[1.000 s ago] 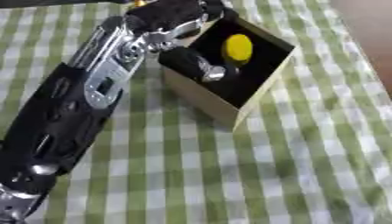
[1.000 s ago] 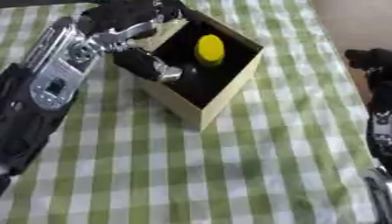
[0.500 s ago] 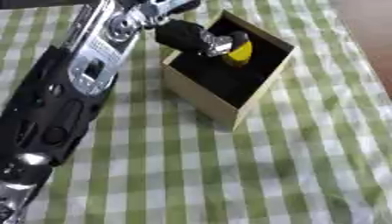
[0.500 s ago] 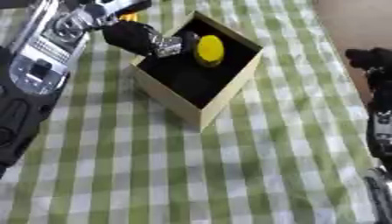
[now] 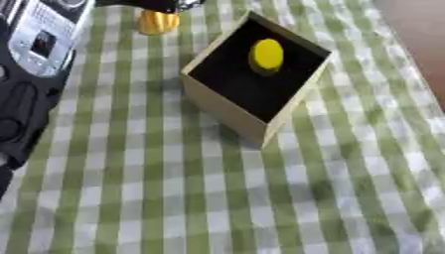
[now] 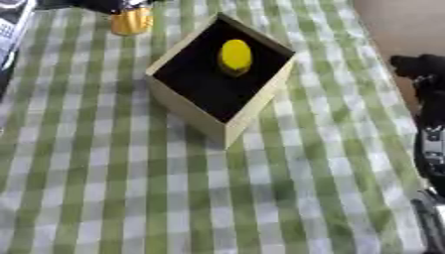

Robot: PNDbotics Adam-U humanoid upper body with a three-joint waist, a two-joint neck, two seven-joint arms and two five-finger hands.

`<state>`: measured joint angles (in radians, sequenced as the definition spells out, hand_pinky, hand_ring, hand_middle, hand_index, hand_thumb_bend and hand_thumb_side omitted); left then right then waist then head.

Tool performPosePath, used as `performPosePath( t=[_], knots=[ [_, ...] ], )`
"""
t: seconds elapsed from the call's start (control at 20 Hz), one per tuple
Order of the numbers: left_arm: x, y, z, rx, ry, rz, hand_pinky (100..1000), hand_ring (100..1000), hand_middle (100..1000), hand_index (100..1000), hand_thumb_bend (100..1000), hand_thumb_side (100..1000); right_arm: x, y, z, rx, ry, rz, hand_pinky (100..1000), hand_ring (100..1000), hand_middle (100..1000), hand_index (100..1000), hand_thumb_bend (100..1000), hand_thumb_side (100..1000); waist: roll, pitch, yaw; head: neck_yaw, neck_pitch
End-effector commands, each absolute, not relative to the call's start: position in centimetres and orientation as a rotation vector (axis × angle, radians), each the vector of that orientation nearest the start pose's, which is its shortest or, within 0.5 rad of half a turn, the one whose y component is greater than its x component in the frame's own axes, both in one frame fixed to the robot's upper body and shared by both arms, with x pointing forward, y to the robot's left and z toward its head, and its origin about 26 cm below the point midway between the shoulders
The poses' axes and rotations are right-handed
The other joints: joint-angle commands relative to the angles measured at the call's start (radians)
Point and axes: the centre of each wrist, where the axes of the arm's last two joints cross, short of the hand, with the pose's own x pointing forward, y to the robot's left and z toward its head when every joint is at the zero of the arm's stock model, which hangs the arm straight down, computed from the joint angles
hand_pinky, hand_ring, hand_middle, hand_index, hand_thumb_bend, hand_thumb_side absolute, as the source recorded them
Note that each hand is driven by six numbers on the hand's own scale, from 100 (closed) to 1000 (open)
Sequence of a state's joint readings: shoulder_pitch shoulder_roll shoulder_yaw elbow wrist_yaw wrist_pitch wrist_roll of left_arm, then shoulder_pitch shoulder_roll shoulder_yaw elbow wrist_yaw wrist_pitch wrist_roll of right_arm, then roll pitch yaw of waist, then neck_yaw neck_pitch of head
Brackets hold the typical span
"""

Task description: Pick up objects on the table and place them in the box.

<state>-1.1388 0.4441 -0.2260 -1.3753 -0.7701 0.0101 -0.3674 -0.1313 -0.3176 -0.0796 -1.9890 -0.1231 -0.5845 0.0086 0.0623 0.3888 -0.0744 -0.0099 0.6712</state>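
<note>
**Green check cloth, one piece boxed, one waiting at the top edge**

Green-and-white checked cloth [image 5: 156, 198] covers the whole table, and everything I work with sits on it. My left arm [image 5: 31, 64] fills the left edge of the frame, running up toward the upper left corner because I am reaching to the far side. The box [image 5: 228, 106], pale-walled and dark inside, stands in the upper middle, turned corner-on to me with its mouth open, so I can drop things straight in. A yellow object [image 5: 266, 54] lies inside, toward the far corner. An orange-yellow object [image 5: 157, 22] stands on the cloth at the upper left, outside the box. My left hand [image 5: 161, 4] is right above it at the top edge, mostly cropped; I cannot tell how its fingers sit. My right arm [image 6: 427, 119] waits at the right edge, its hand unclear too.
</note>
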Motion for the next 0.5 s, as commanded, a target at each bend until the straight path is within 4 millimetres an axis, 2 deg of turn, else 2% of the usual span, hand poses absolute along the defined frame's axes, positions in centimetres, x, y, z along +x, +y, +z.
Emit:
performPosePath(
  t=[0.05,0.5],
  knots=[
    [42.7,20.2,37.3,1.177,-1.931,-1.311,791,854,813,900,423,618,28.0,-30.0,16.5,0.129,3.511,-0.415,868,776,620,777,100,553,0.0,-0.015,-0.008,0.007,-0.026],
    [45.5,24.1,36.0,1.219,-1.767,-1.225,792,857,819,917,435,613,28.1,-29.9,16.6,0.143,3.497,-0.423,869,776,619,777,100,551,0.017,0.006,-0.054,0.029,-0.072]
  ],
)
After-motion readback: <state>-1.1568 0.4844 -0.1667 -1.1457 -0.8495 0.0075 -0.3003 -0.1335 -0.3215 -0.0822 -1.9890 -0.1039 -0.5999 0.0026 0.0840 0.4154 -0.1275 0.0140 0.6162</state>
